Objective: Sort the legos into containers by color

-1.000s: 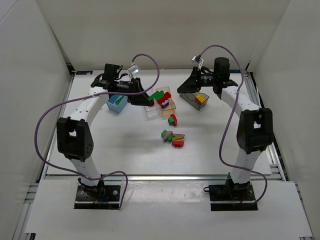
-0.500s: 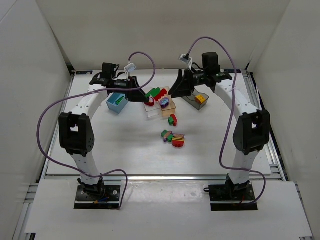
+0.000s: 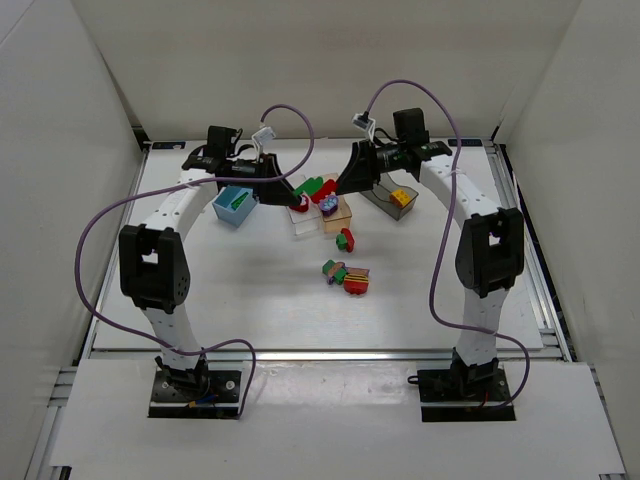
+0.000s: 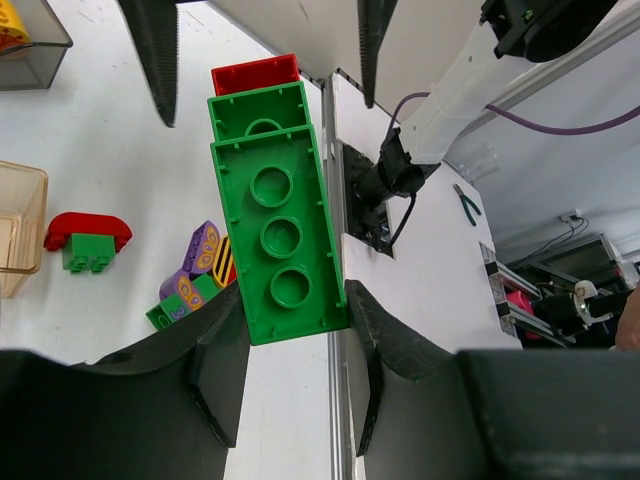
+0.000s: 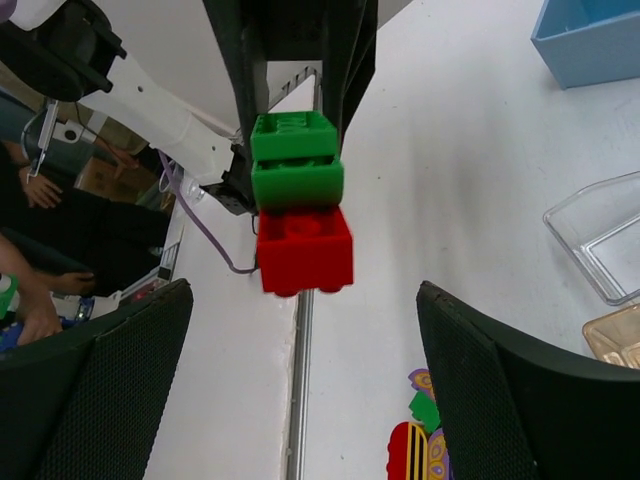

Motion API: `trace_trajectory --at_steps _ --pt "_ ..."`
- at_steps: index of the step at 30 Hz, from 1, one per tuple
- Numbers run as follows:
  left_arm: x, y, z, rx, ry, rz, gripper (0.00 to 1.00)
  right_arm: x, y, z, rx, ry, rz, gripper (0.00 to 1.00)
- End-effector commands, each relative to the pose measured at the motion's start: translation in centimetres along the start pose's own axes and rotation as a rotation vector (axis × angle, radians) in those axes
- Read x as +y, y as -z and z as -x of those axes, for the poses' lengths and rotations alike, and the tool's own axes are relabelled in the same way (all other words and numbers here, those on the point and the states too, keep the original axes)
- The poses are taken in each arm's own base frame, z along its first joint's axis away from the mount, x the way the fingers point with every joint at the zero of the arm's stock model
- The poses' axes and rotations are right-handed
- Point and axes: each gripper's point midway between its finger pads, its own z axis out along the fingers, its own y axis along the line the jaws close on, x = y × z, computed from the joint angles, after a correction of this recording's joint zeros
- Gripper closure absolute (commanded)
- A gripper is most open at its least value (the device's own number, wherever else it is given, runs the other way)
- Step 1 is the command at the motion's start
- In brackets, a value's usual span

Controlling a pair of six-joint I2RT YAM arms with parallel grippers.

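Our left gripper point(image 4: 295, 300) squeezing a green and red brick stack point(image 4: 270, 200) near the orange bin point(image 3: 343, 213), our right gripper point(image 5: 305, 288) wide open, near that bin too

We see a green-and-red lego stack point(image 4: 272, 220) aloft over the bins point(image 3: 235, 207) toward the worktop's point(image 3: 250, 300) far edge. We find loose legos point(image 3: 347, 276) mid-worktop.

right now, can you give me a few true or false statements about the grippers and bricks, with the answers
1. The left gripper grips a green-and-red brick stack. True.
2. The right gripper is clamped on that stack. False: it is open, with its fingers on either side of the red end.
3. A yellow brick lies in the grey bin. True.
4. The table holds no loose bricks. False: a small pile lies mid-table.
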Motion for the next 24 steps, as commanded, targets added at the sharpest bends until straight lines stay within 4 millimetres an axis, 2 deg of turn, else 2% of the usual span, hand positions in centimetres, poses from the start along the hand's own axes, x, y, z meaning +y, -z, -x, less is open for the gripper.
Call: trace_trajectory --at_steps 1,6,11,12,14,15,16,18,24 --pt "-5.2 -0.2 1.5 -0.013 -0.082 -0.172 0.9 0.8 -0.5 1.5 -0.001 0.059 0.018 0.05" --pt "-5.3 -0.7 1.2 -0.004 -0.076 -0.181 0.9 1.0 -1.1 1.9 0.003 0.078 0.032 0.14" --pt "-5.2 -0.8 1.2 -0.001 -0.076 -0.185 0.9 1.3 -1.9 1.6 0.018 0.085 0.062 0.41" --pt "-5.2 -0.8 1.3 -0.001 -0.075 -0.185 0.9 1.4 -1.9 1.5 0.021 0.082 0.067 0.5" --pt "-5.0 -0.9 1.3 0.0 -0.075 -0.186 0.9 1.5 -2.1 1.3 0.028 0.089 0.084 0.6" --pt "-4.9 -0.9 1.3 0.0 -0.078 -0.183 0.9 1.6 -2.2 1.0 0.033 0.083 0.089 0.7" --pt "-4.9 -0.9 1.4 -0.001 -0.084 -0.18 0.9 1.7 -2.2 0.9 0.034 0.085 0.092 0.76" --pt "-4.6 -0.9 1.8 -0.002 -0.091 -0.171 0.9 1.8 -2.3 0.5 0.039 0.081 0.095 0.84" --pt "-3.5 -0.6 2.8 -0.009 -0.12 -0.141 0.9 2.1 -2.5 -0.6 0.053 0.118 0.092 0.99"
